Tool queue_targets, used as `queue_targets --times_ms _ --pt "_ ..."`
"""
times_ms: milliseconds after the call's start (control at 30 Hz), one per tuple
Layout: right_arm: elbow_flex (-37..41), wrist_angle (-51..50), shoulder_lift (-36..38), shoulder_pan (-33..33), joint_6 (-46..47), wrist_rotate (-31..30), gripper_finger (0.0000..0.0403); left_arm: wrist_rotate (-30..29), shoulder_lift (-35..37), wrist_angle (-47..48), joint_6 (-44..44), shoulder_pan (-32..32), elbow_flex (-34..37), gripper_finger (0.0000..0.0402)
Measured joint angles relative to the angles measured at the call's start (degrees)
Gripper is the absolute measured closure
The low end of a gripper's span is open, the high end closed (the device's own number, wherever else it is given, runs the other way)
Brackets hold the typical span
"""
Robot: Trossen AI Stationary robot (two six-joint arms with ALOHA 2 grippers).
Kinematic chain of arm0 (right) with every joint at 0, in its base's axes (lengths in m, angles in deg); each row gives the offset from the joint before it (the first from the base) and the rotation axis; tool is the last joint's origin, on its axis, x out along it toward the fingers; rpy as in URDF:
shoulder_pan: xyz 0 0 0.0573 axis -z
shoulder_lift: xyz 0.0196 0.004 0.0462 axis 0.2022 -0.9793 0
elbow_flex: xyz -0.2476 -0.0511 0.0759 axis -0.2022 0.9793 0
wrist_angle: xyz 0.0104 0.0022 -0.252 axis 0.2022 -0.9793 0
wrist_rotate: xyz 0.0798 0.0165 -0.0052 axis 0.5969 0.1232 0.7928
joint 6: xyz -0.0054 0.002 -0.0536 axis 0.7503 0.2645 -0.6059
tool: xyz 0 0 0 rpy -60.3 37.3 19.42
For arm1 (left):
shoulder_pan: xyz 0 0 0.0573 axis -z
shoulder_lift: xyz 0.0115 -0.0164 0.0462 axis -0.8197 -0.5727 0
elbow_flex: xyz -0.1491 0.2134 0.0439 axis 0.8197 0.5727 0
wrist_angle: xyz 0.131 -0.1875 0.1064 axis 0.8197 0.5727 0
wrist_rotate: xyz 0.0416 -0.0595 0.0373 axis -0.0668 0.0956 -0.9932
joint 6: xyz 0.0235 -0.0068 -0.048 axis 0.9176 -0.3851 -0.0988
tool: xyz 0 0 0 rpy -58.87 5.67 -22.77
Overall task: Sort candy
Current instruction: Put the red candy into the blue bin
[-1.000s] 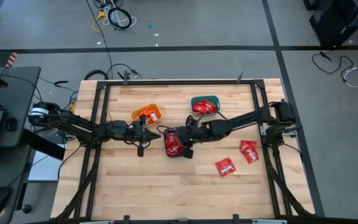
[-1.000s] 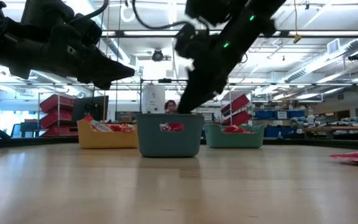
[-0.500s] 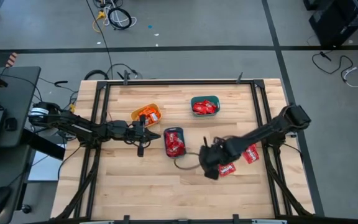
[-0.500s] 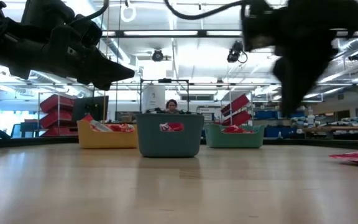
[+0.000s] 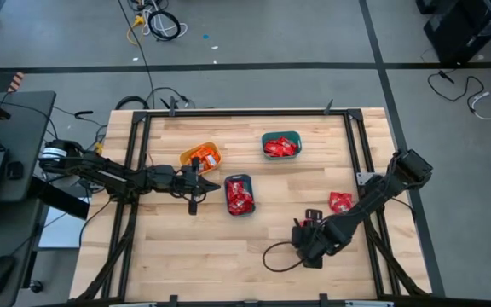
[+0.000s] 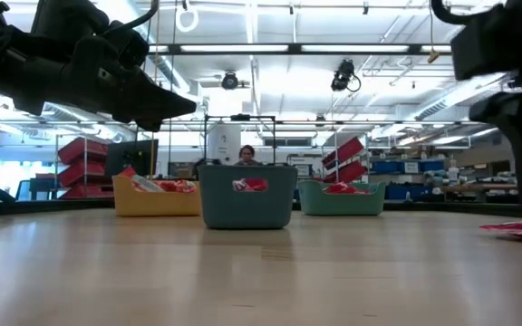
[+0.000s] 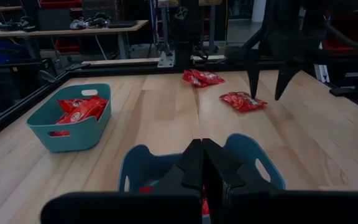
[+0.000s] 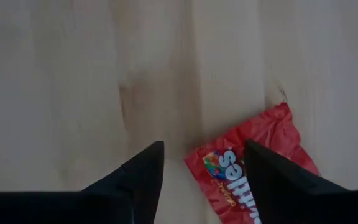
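Observation:
A red packet with white lettering point(image 8: 253, 177) lies flat on the wood. My right gripper point(image 8: 204, 149) hovers open over it, pointing down. One finger is above the packet and the other above bare table. In the left wrist view the same packet point(image 7: 242, 101) sits just under that gripper point(image 7: 266, 93). A second red packet point(image 5: 341, 202) lies farther right. My left gripper point(image 7: 204, 158) waits shut above the blue bin point(image 5: 239, 196), which holds red candy. The yellow bin point(image 5: 201, 157) and the teal bin point(image 5: 280, 144) also hold candy.
The three bins stand in the table's far half, and the low view shows them in a row point(image 6: 247, 195). A dark cable loop point(image 5: 278, 256) trails on the wood beside my right gripper. A black frame rail point(image 5: 366, 179) runs along the table's right side.
My right gripper has swung from over the blue bin toward the table's right and near edge. It now stands low over the nearer red packet. My left arm has kept still, and the packets and bins have not moved.

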Motion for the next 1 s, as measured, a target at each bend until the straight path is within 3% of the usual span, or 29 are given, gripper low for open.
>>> queue_targets --times_ms 400,767,1000 --pt "3.74 2.79 -0.28 -0.93 2.22 -1.57 0.0253 0.00 -0.01 0.03 -0.04 0.00 0.00 0.0399" --pt "3.78 2.46 -0.35 -0.93 0.39 -2.96 0.0396 0.00 -0.02 0.05 -0.06 0.00 0.00 0.0399" --pt "1.48 -1.72 -0.22 -0.85 1.25 -3.55 0.0383 0.00 -0.01 0.05 -0.08 -0.01 0.00 0.0399"
